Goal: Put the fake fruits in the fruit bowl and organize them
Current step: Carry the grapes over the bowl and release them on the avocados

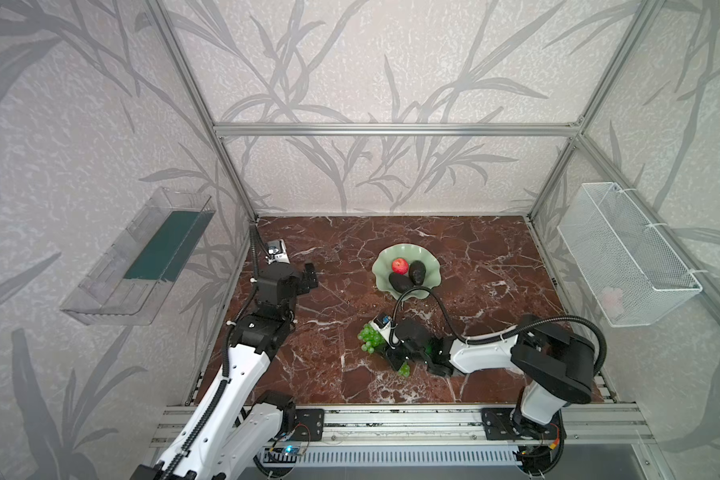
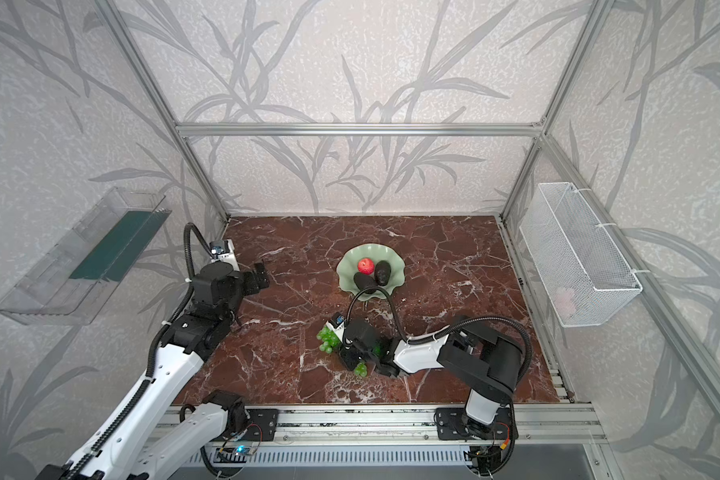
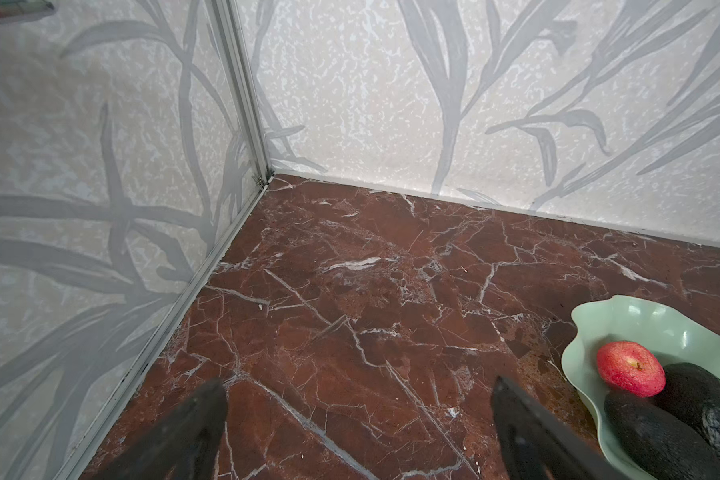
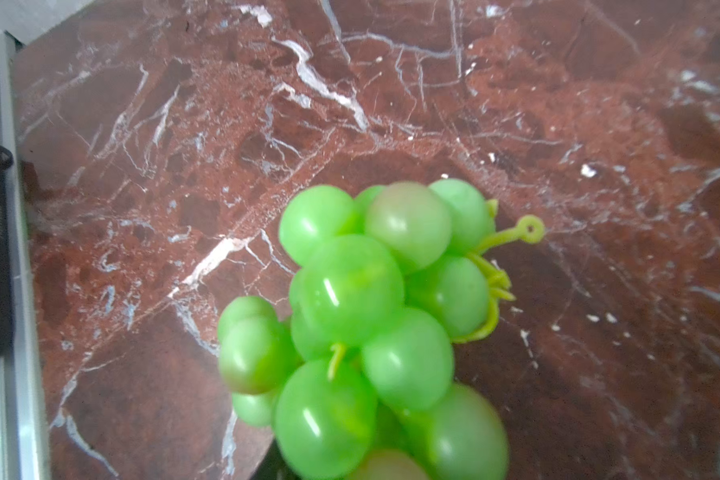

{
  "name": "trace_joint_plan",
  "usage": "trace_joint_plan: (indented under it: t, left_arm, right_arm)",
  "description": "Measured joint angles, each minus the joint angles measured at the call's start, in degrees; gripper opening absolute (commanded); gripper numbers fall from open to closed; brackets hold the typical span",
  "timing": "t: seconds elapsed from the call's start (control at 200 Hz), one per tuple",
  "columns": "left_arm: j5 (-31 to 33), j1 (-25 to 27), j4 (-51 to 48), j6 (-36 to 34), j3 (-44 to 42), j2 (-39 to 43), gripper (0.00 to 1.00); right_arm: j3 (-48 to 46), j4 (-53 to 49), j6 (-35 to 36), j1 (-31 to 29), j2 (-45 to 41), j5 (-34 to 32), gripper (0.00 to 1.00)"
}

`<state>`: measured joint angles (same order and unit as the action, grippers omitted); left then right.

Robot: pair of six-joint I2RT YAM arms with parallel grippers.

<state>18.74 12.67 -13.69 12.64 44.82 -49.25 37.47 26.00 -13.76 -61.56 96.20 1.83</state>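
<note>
The pale green fruit bowl (image 1: pixel 381 266) (image 2: pixel 346 266) (image 3: pixel 578 316) sits mid-table, and in it lie a red apple (image 1: pixel 400 265) (image 2: pixel 365 264) (image 3: pixel 628 368) and two dark avocados (image 1: pixel 417 272) (image 1: pixel 400 282) (image 3: pixel 699 399). A bunch of green grapes (image 1: pixel 371 337) (image 2: pixel 328 338) (image 4: pixel 362 316) lies on the marble in front of the bowl. My right gripper (image 1: pixel 396 359) (image 2: pixel 352 358) is down across the bunch's middle, shut on it, and grapes stick out on both sides. My left gripper (image 1: pixel 310 276) (image 2: pixel 262 274) (image 3: pixel 358 384) hovers open and empty, left of the bowl.
A clear plastic tray (image 1: pixel 142 257) hangs on the left wall and a white wire basket (image 1: pixel 628 253) on the right wall. The right arm's black cable (image 1: pixel 412 291) loops over the bowl's near rim. An aluminium rail (image 1: pixel 391 415) runs along the table's front.
</note>
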Motion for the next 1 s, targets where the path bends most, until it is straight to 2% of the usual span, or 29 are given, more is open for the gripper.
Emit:
trace_joint_plan:
  t: [0.33, 0.585, 0.765, 1.005]
  left_arm:
    - [-0.02, -0.04, 0.0, 0.0, 0.0, 0.0, 0.99]
    - [-0.33, -0.09, 0.0, 0.04, 0.0, 0.07, 0.99]
    - [-0.39, -0.11, 0.0, 0.04, 0.0, 0.13, 0.99]
    - [-0.42, -0.13, 0.0, 0.09, 0.0, 0.13, 0.99]
  right_arm:
    - [4.68, -8.35, 0.37, 1.14, -9.53, -1.33, 0.27]
    - [12.83, -16.09, 1.55, 11.65, -14.82, -0.24, 0.28]
    - [17.57, -19.23, 1.77, 20.02, -12.72, 2.16, 0.28]
    - [24.35, -20.28, 2.99, 28.0, -2.71, 5.57, 0.29]
